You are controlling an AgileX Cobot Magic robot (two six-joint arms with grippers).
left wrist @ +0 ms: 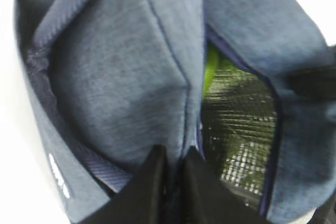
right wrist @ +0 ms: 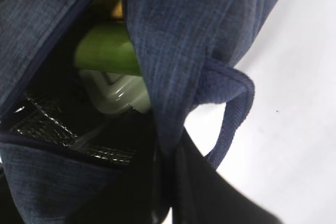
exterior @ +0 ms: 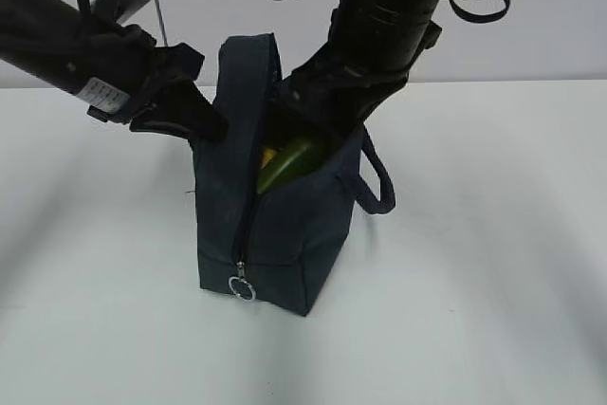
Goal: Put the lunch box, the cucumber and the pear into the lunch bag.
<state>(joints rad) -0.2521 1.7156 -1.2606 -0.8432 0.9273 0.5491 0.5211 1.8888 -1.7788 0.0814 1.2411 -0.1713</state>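
Soft fabric of the lunch bag (exterior: 275, 225), standing on the table (exterior: 493, 282) with cucumber (exterior: 289, 163), pear (exterior: 268, 155) and lunch box (right wrist: 118, 95) inside, probably sags, so left gripper (left wrist: 173, 163) and right gripper (right wrist: 170, 150) each pinch an opening edge.

Open navy lunch bag (exterior: 285, 234) holds cucumber (exterior: 289, 160), lunch box (right wrist: 118, 95).
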